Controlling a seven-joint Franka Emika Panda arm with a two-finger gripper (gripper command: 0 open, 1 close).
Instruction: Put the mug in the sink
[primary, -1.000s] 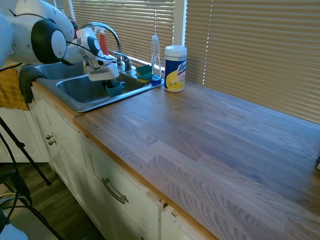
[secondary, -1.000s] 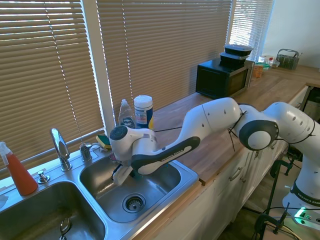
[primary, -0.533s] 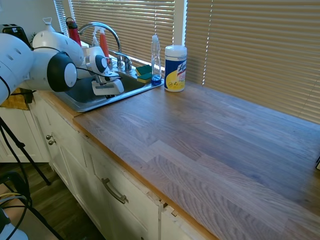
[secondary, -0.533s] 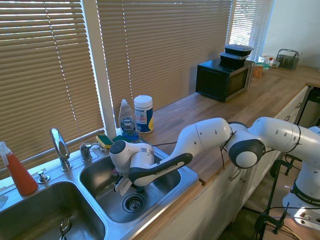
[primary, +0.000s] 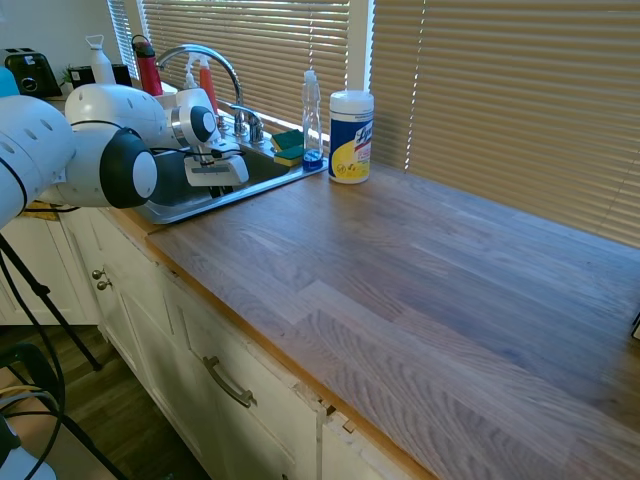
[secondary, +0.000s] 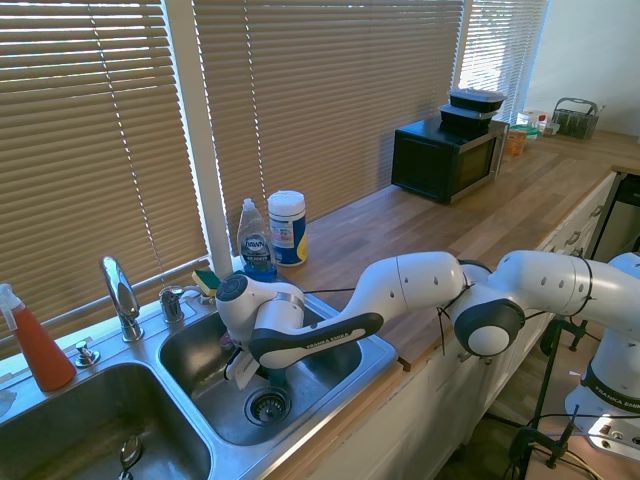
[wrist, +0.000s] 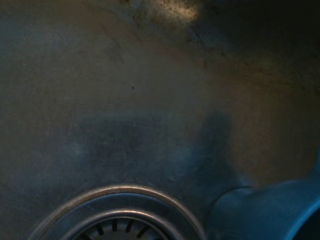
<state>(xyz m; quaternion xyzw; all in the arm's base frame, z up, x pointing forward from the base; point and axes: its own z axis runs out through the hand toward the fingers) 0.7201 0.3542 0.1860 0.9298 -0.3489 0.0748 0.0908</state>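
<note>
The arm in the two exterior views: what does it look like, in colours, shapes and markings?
A glossy white arm of rounded, bulbous segments. Its joints carry round black caps, and a long black stripe with small white lettering runs along the forearm. A thin dark cable hangs by the elbow. The pale grey gripper body looks boxy.

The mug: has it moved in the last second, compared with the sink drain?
Yes. The mug has gone down into the right basin of the sink; it was held above the drain and now sits low, just beside it.

Teal mug (secondary: 274, 378) apparently upright near drain, inside steel sink (secondary: 345, 385)
</note>
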